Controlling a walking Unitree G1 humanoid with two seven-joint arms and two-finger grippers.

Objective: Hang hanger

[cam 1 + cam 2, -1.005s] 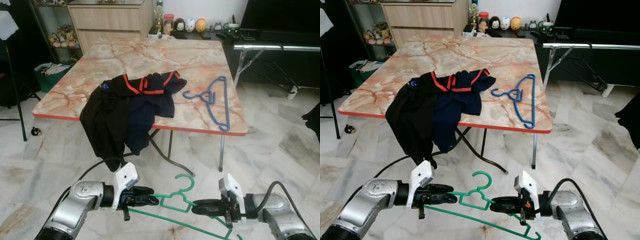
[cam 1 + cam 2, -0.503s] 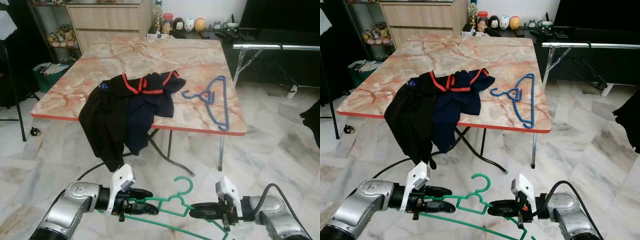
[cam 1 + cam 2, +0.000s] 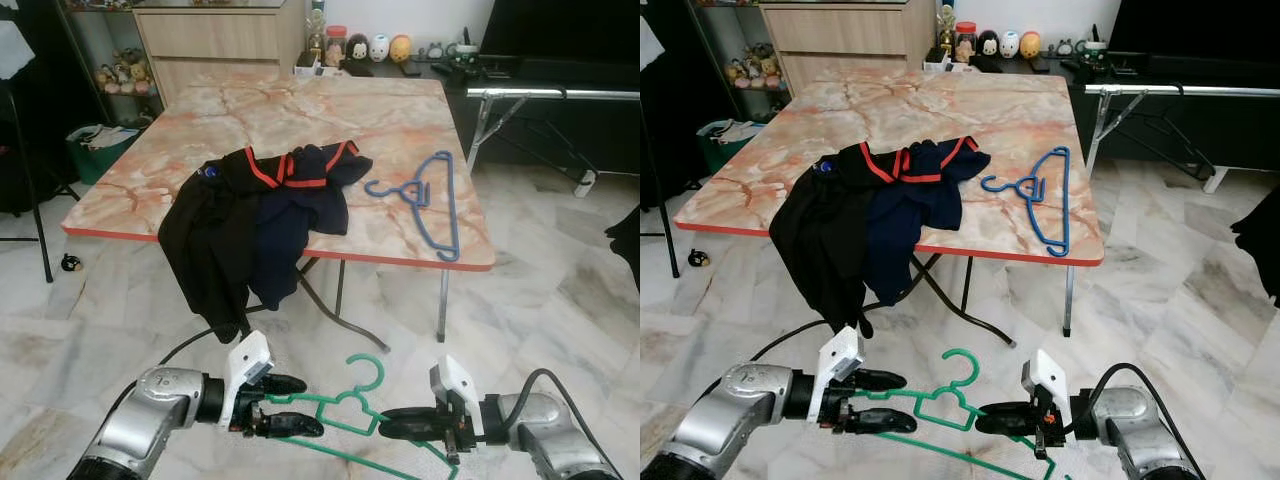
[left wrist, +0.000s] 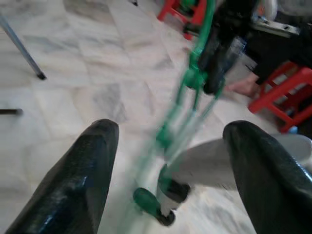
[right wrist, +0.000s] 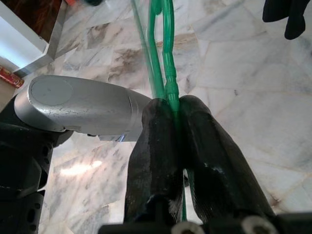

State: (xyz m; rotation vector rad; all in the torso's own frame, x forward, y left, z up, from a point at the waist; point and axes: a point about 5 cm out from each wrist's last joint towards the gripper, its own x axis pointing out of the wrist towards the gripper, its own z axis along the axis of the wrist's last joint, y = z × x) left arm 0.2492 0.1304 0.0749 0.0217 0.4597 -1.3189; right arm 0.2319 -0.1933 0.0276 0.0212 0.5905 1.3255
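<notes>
Low before the table (image 3: 400,110), the green hanger (image 3: 340,410) is pinched by the right gripper (image 3: 385,424), hook upward for hanging; left gripper (image 3: 300,405) spread, hanger between its fingers.

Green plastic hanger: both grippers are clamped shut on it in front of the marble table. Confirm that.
Wrong on one count: the right gripper is shut on the green plastic hanger, but the left wrist view shows the left gripper open, its fingers apart around the hanger.

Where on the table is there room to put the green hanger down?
The table is bare across its far half, behind the dark clothes and the blue hanger. The near edge is crowded: clothes spill over it, the blue hanger beside them.
</notes>
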